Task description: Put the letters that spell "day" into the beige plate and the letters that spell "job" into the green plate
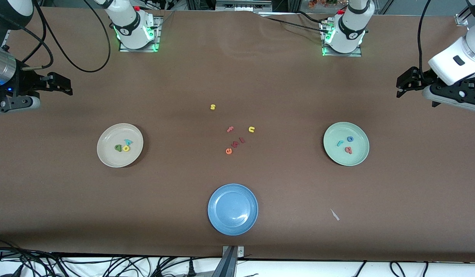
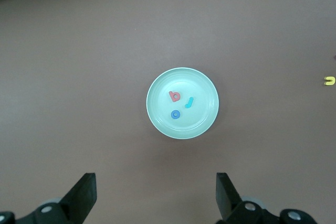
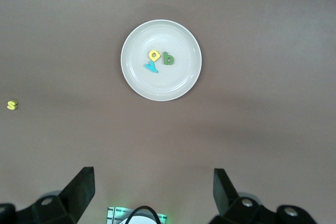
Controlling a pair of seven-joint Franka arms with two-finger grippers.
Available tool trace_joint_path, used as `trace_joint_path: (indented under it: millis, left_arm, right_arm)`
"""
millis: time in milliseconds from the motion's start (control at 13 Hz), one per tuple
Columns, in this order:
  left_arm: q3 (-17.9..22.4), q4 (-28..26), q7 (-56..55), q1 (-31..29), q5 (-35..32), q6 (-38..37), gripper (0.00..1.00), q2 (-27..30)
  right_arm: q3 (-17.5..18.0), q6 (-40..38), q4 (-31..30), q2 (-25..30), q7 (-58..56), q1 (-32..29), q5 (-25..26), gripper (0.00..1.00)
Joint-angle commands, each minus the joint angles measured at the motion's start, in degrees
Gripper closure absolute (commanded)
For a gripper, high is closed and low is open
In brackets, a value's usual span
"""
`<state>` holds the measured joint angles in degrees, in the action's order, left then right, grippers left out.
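Observation:
The beige plate (image 1: 110, 154) lies toward the right arm's end of the table. In it are the yellow d (image 1: 126, 148), the dark green b (image 1: 118, 147) and the teal y (image 1: 128, 142), close together. The right wrist view shows the same plate (image 3: 173, 85) and the d (image 3: 154, 55). The green plate (image 1: 358, 154) lies toward the left arm's end and holds the teal j (image 1: 340, 143), blue o (image 1: 350, 139) and salmon b (image 1: 349, 150). My right gripper (image 1: 68, 86) hangs open over bare table at its end. My left gripper (image 1: 402, 85) hangs open and empty at the other end.
A blue plate (image 1: 222, 215) sits nearest the front camera at mid-table. Loose letters lie in the middle: yellow s (image 1: 212, 107), yellow u (image 1: 251, 129), pink f (image 1: 230, 129), orange e (image 1: 228, 151) and some red ones. A pale scrap (image 1: 334, 214) lies near the front edge.

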<state>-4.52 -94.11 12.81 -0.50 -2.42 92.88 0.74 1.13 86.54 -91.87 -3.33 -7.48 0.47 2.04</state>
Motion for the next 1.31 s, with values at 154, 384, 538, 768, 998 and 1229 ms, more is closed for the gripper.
trace_joint_path:
  millis: [154, 384, 538, 768, 998, 1229]
  left_arm:
    - [2.8, 1.2, -0.5, 2.1, 2.8, -1.1, 0.00, -0.1]
    - [2.8, 1.2, -2.9, 2.1, 4.6, -1.1, 0.00, -0.2]
    - [2.8, 1.3, -4.7, 2.1, 5.4, -1.3, 0.00, -0.1]
    - [4.3, 1.3, -7.2, 2.1, 5.0, -1.5, 0.00, 0.1]
    - [4.3, 1.3, -8.1, 2.1, 4.9, -1.5, 0.00, 0.2]
    - [4.3, 1.2, -8.1, 1.9, 4.8, -1.5, 0.00, 0.1]
  right_arm:
    - [0.3, -1.4, -1.6, 1.9, 7.7, -0.1, -1.2, 0.00]
    - [-1.2, -2.8, -0.9, 2.0, 7.8, -0.6, -5.5, 0.00]
    - [-1.5, -2.7, -0.9, 2.1, 7.7, -0.2, -5.1, 0.00]
    - [-1.4, -2.5, -0.9, 2.1, 7.7, -0.2, -5.0, 0.00]
    - [-1.4, -2.0, -0.9, 2.1, 7.6, 0.1, -4.2, 0.00]
    - [-1.2, -1.9, -0.9, 2.1, 6.5, 0.4, -2.0, 0.00]
